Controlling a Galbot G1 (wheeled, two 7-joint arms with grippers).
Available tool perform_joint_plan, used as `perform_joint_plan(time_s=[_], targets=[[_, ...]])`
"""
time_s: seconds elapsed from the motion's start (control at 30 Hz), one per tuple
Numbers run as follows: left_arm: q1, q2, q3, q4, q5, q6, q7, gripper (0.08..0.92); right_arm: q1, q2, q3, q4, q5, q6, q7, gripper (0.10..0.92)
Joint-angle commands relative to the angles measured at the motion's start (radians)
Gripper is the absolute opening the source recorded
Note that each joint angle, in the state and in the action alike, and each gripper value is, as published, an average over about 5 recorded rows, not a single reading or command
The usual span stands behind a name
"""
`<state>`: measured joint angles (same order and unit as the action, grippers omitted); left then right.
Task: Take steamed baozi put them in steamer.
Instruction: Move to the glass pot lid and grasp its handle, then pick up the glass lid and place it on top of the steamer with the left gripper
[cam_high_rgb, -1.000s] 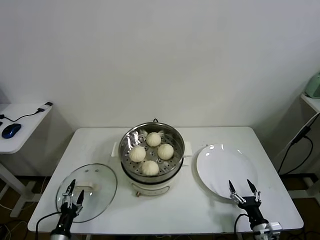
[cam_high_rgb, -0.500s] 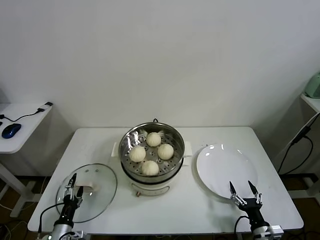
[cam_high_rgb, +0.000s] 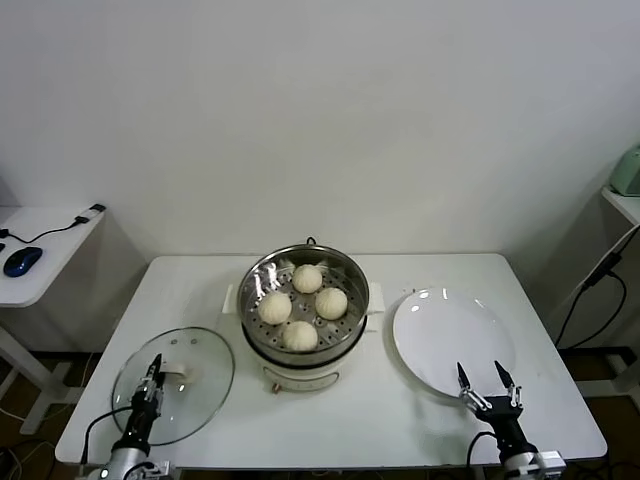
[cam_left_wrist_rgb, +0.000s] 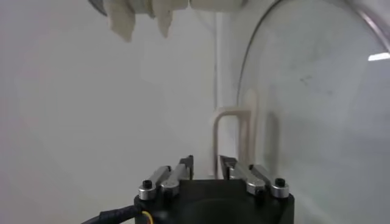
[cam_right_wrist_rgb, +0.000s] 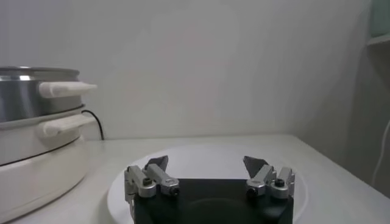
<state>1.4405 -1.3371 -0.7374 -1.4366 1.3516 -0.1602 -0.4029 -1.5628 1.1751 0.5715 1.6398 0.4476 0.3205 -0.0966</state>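
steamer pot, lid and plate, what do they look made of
Steamer: polished steel by the look, mirror-bright wall and perforated tray, on a white, probably plastic base. Lid: clear glass, table visible through it, white handle. Plate: glossy white, likely ceramic, though the glare alone can't rule out plastic.

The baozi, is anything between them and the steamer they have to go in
Nothing visible: all four baozi already sit on the perforated tray inside the steamer. The glass lid lies on the table beside it, under the left tool. The right tool hangs over the white plate.
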Motion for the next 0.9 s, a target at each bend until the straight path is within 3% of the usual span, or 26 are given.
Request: perform_joint_plan(time_s=[0.03, 0.23, 0.33, 0.67, 0.9], targets=[[-0.01, 0.001, 0.0, 0.043, 0.016, -0.003, -0.01, 0.333, -0.001, -0.002, -0.001, 0.016, -0.005, -0.006, 0.004, 0.823], [-0.009, -0.001, 0.0, 0.039, 0.016, -0.01, -0.018, 0.17, -0.001, -0.002, -0.002, 0.026, -0.006, -0.011, 0.005, 0.823], [-0.006, -0.002, -0.002, 0.025, 0.008, -0.014, -0.019, 0.135, -0.002, -0.003, -0.002, 0.03, -0.007, -0.011, 0.005, 0.823], [0.034, -0.007, -0.036, -0.16, -0.118, 0.013, 0.021, 0.134, -0.002, -0.006, -0.002, 0.041, -0.021, -0.016, 0.01, 0.823], [0.084, 0.042, -0.11, -0.352, -0.245, 0.077, 0.159, 0.134, 0.004, -0.001, -0.006, 0.054, -0.088, -0.067, 0.066, 0.823]])
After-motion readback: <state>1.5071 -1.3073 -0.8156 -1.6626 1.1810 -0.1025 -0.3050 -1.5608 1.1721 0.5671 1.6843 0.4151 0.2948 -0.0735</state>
